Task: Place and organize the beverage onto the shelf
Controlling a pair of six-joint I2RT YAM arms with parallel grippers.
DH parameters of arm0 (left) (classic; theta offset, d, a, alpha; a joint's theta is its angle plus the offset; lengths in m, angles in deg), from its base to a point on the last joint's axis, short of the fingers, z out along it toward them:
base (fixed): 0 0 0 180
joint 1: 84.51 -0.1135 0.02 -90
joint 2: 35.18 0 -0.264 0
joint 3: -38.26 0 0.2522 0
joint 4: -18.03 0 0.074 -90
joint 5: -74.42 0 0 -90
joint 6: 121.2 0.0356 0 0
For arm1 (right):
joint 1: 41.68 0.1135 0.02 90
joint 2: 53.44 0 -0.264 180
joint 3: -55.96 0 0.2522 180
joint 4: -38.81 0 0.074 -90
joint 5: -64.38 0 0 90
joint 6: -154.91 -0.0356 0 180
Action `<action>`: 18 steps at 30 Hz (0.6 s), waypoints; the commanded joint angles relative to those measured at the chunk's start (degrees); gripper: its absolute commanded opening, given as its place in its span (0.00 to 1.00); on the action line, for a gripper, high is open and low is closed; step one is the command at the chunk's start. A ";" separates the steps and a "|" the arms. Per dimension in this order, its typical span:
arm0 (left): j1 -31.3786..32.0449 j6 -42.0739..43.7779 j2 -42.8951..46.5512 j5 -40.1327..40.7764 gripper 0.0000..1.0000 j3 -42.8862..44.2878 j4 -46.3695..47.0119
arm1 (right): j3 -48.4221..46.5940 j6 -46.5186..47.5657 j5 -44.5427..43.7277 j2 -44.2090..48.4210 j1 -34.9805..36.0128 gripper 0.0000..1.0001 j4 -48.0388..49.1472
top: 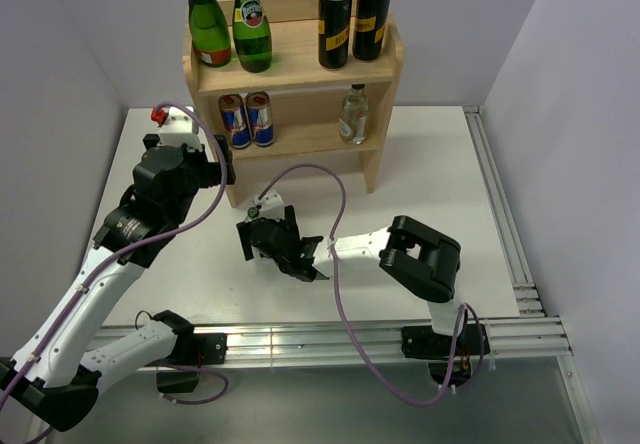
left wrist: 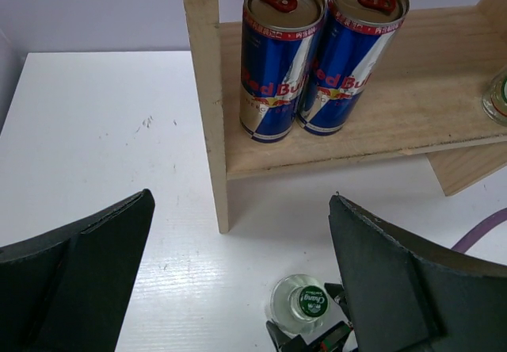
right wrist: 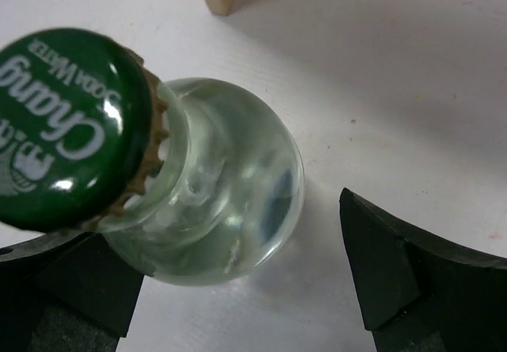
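The light wood shelf (top: pixel 300 52) stands at the back. Its top board holds two green bottles (top: pixel 228 24) and two black cans (top: pixel 352 19). Its lower board holds two Red Bull cans (top: pixel 246 119) and a clear bottle (top: pixel 353 114). A clear soda bottle with a green cap (top: pixel 254 211) stands upright on the table in front of the shelf's left panel. My right gripper (top: pixel 258 232) is open around it. In the right wrist view (right wrist: pixel 230 249) the left finger touches the bottle (right wrist: pixel 214 201) and the right finger stands apart. My left gripper (top: pixel 225 169) is open and empty beside the shelf's left panel.
In the left wrist view the Red Bull cans (left wrist: pixel 317 51) stand side by side just inside the shelf's left panel (left wrist: pixel 207 106). The soda bottle (left wrist: pixel 303 304) shows below them on the white table (left wrist: pixel 95 130). Purple cables (top: pixel 335 214) loop over the table. A metal rail (top: pixel 500 214) runs along the right edge.
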 commanded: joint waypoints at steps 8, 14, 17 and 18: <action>-3.45 -0.97 1.96 -3.99 0.99 -1.52 4.44 | -0.79 -0.25 -9.40 -3.82 -0.89 1.00 11.30; -4.42 -1.24 2.32 -4.25 0.99 -2.32 4.80 | -0.52 1.25 -11.77 -6.02 -0.89 1.00 17.72; -4.60 -1.33 2.32 -4.17 0.99 -2.49 4.89 | -1.40 2.30 -12.56 -7.34 -0.89 1.00 19.39; -4.68 -1.33 2.40 -4.17 0.99 -2.58 4.97 | -1.67 2.31 -12.65 -8.04 -0.89 1.00 19.83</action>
